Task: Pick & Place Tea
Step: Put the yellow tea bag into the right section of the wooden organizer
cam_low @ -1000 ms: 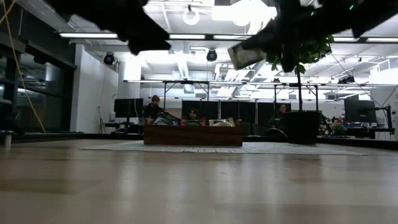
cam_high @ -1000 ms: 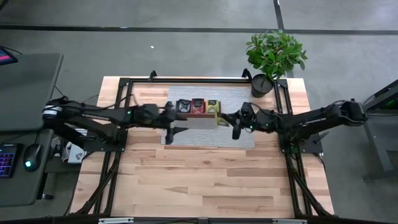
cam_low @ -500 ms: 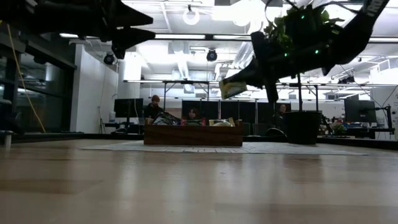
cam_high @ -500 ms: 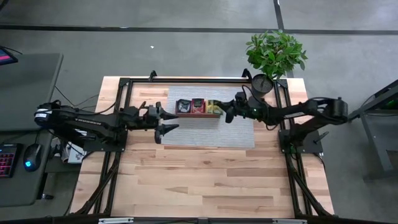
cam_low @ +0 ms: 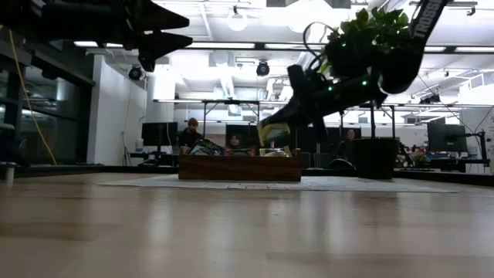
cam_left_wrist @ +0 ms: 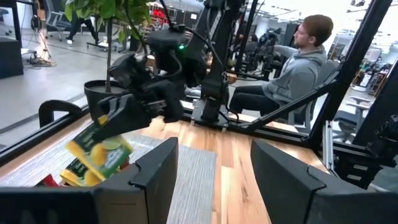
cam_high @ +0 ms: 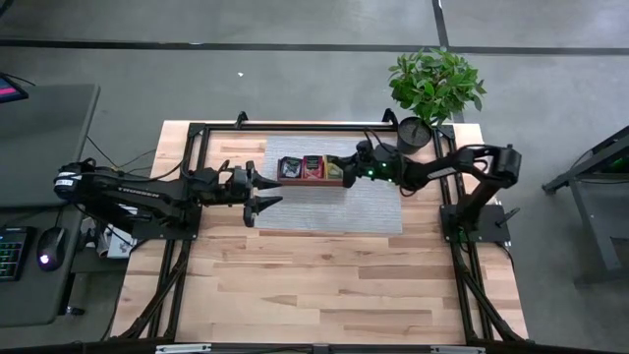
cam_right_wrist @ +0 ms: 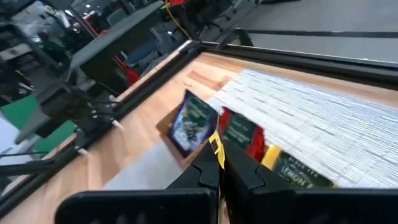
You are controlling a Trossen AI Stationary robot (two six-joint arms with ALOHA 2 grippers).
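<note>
Over wooden tray (cam_high: 313,169), right gripper (cam_high: 343,169) pinching flat yellow-green packet (cam_left_wrist: 99,154)

Tray (cam_high: 313,180) on mat (cam_high: 373,202), plant (cam_high: 432,88) behind-right; packets (cam_high: 313,167) in tray.

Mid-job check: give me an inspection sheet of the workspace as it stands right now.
Surface: wooden table, grey mat on it.
Job's things: tea packets in the wooden tray; yellow-green packet held above its right end.
Clutter: potted plant at the far right corner.
Pincers: right pincer shut on the packet; left pincer open, empty, beside the tray.
Cables: on the arms and between the left arm's base and the desk.
Surroundings: seated person, desks.
</note>
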